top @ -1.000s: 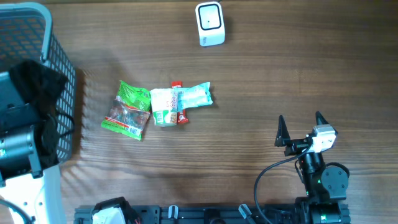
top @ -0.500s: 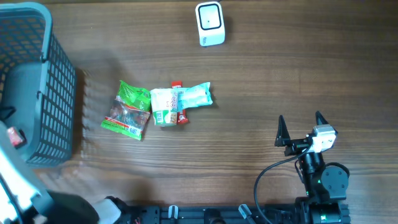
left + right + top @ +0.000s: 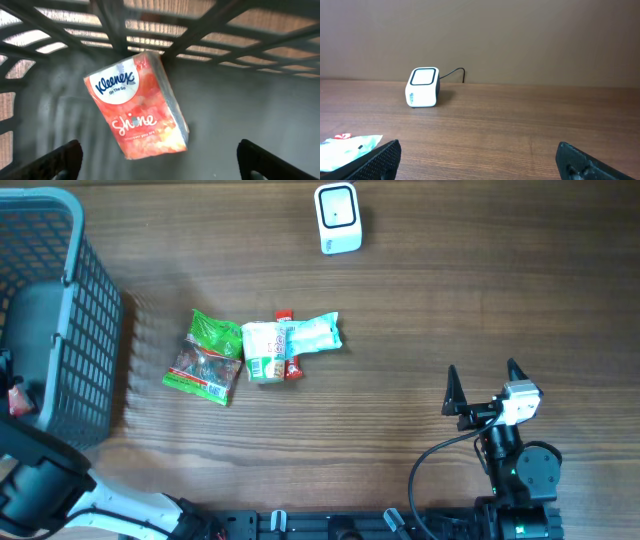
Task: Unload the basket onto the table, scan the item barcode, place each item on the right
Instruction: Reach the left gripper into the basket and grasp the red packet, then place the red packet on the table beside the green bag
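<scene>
Orange-red Kleenex pack, printed "Kleenex On The Go" and "Shine", inside the grey basket. Left gripper spread wide before it, empty; right gripper equally wide, empty, well apart from the white scanner.

dark wood-grain table under even light, plain brown wall behind it

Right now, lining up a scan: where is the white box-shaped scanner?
Overhead view: the white box-shaped scanner stands at the far edge of the wooden table, beyond the pale green packet, ahead-left of the right claw.
</scene>
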